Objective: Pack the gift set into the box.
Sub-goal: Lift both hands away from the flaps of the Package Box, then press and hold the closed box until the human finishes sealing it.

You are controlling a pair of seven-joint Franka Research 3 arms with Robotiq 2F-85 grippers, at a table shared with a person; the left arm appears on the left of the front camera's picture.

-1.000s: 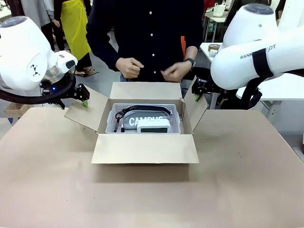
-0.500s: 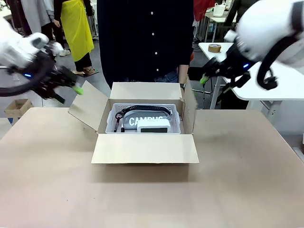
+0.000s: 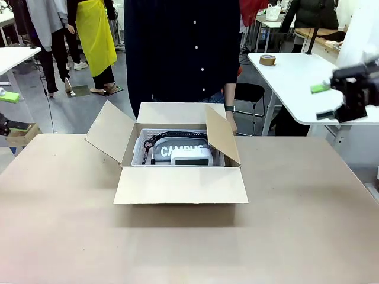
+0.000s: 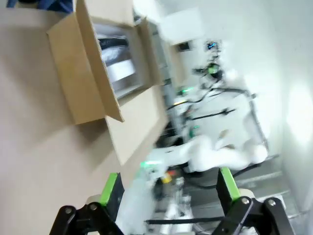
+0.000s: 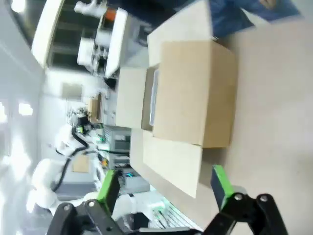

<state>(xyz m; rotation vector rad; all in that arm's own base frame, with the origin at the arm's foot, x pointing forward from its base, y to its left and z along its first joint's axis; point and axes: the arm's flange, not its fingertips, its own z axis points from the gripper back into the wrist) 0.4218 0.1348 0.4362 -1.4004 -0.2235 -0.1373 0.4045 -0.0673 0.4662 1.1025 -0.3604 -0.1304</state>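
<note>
Packing state: you have the gift set (image 3: pixel 180 151) lying flat inside the box (image 3: pixel 201 184), at the centre of the tabletop (image 3: pixel 177 254). By my reading, the loading itself is finished.
Flaps: the 6 o'clock flap (image 3: pixel 148 186) lies flat out toward you and the 12 o'clock flap (image 3: pixel 180 112) stands up. The 9 o'clock flap (image 3: pixel 109 133) splays outward, and the 3 o'clock flap (image 3: pixel 222 133) leans in over the case's edge.
Left claw (image 4: pixel 168 188): spread wide, pinching nothing. Its wrist view looks at the box from off to one side, well apart.
Right claw (image 3: pixel 324 102): spread wide and empty, raised off the 3 o'clock end of the tabletop, well apart from the box.
Person (image 3: pixel 180 53): stands at 12 o'clock, with one hand (image 3: pixel 231 123) just behind the 3 o'clock flap.
Step in hand: probably parking both arms clear, or folding the flaps if you want the box shut.
Doing it well: hold both claws outside the flap lines while that hand is near. If you fold, come in low from 9 and 3 o'clock and push each side flap with the flat of a finger, not its tip. Press both sides evenly so the box does not slide.
Watch for: the 9 o'clock flap will likely resist and spring outward. The cord (image 3: pixel 172 135) on top of the case could catch a flap edge.
</note>
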